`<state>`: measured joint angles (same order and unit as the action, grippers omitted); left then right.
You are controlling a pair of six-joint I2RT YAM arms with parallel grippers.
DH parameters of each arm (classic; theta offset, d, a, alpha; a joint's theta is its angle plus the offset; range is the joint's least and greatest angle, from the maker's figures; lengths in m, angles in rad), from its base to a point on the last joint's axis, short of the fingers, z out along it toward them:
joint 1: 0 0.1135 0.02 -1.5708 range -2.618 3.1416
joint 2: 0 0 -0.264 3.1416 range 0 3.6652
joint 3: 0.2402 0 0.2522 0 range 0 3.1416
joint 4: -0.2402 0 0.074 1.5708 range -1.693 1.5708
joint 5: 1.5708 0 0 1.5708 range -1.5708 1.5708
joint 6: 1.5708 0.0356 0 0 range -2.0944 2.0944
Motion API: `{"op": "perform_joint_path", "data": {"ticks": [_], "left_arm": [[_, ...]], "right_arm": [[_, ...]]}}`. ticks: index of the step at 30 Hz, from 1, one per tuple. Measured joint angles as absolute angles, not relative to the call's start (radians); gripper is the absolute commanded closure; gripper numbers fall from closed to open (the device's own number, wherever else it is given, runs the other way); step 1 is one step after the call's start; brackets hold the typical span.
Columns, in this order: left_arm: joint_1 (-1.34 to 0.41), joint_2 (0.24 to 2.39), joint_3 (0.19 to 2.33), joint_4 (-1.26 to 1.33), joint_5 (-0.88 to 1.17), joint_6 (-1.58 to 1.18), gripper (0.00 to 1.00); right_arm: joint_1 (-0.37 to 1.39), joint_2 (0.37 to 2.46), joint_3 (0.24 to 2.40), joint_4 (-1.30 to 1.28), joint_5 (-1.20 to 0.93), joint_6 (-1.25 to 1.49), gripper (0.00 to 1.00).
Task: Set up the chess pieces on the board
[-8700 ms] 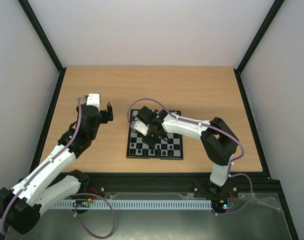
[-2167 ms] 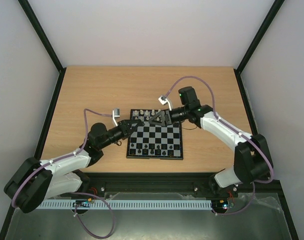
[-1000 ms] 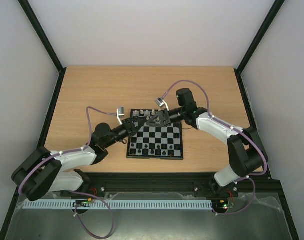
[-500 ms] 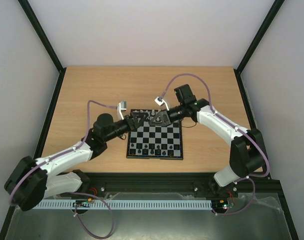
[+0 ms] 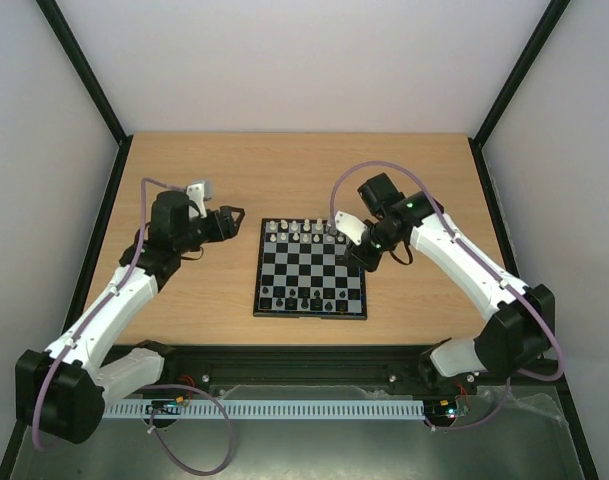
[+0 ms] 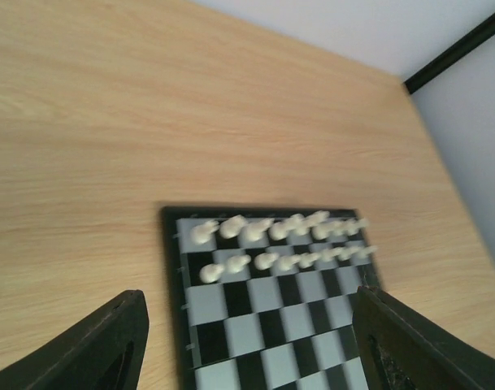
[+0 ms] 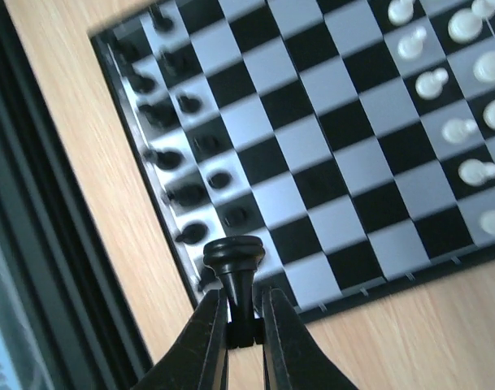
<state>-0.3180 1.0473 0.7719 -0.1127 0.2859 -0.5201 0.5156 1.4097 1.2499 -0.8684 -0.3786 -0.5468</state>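
Observation:
The board [image 5: 314, 268] lies mid-table, with white chess pieces [image 5: 302, 231] in its two far rows and black chess pieces [image 5: 306, 298] in its near rows. My left gripper [image 5: 231, 222] hovers left of the board over bare wood. It is open and empty; in the left wrist view its fingers [image 6: 109, 341] frame the board [image 6: 239, 333] and the white pieces [image 6: 271, 244]. My right gripper [image 5: 364, 260] hangs at the board's right edge, shut on a black chess piece [image 7: 235, 272]. That piece hangs above the board's edge, between the white and black rows.
The wooden table [image 5: 184, 170] is ringed by black frame posts and white walls. A black rail [image 5: 304, 352] runs along the near edge by the arm bases. White pieces [image 7: 458, 122] fill the far side of the right wrist view.
My left gripper has opened and drawn back left, off the board's far-left corner. My right gripper has swung from the far row to the board's right edge, shut on a black piece.

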Motion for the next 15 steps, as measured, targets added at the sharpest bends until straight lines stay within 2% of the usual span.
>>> {"op": "perform_joint_path", "data": {"ticks": [8, 15], "left_arm": [[-0.223, 1.052, 0.686, -0.169, 0.299, -0.405, 0.28], [-0.188, 1.058, 0.680, -0.174, 0.332, -0.377, 0.28]], "right_arm": [[0.614, 1.404, 1.226, -0.944, -0.019, -0.671, 0.96], [0.664, 1.546, 1.229, -0.943, 0.200, -0.688, 0.96]]}}
